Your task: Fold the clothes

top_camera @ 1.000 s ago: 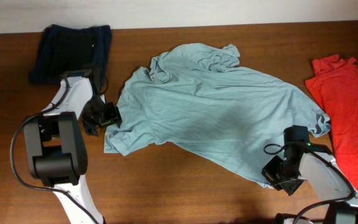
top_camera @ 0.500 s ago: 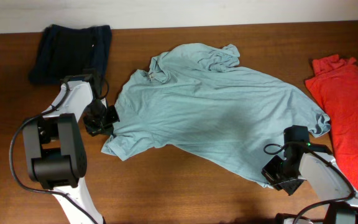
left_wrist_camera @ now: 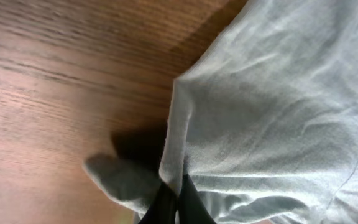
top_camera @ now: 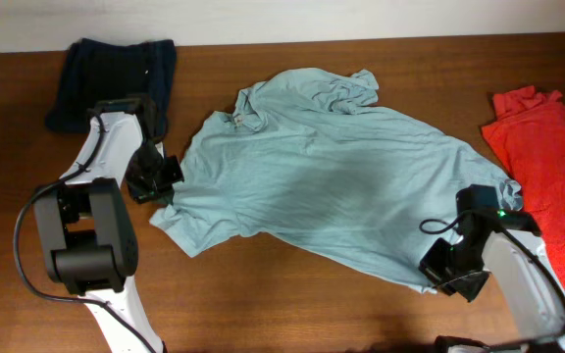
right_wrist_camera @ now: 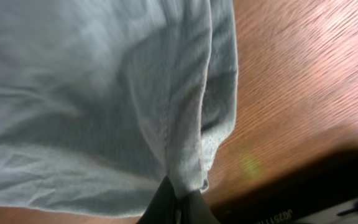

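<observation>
Underneath, dark wood-grain table (top_camera: 292, 294), pale wall (top_camera: 361, 20) behind, grey-blue T-shirt (top_camera: 332, 167) sprawled

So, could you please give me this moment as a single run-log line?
left gripper: shut on grey-blue T-shirt left edge | right gripper: shut on its lower right hem | state: unfolded on table

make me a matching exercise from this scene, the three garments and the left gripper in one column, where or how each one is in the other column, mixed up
Column one
1. grey-blue T-shirt
2. red T-shirt
3. navy garment
4. left gripper

Column two
a. at the right edge of the overhead view
b. shut, pinching an edge of item 1
c. spread across the middle of the overhead view
d. folded at the top left of the overhead view

Pairs: 1-c, 2-a, 3-d, 4-b
</observation>
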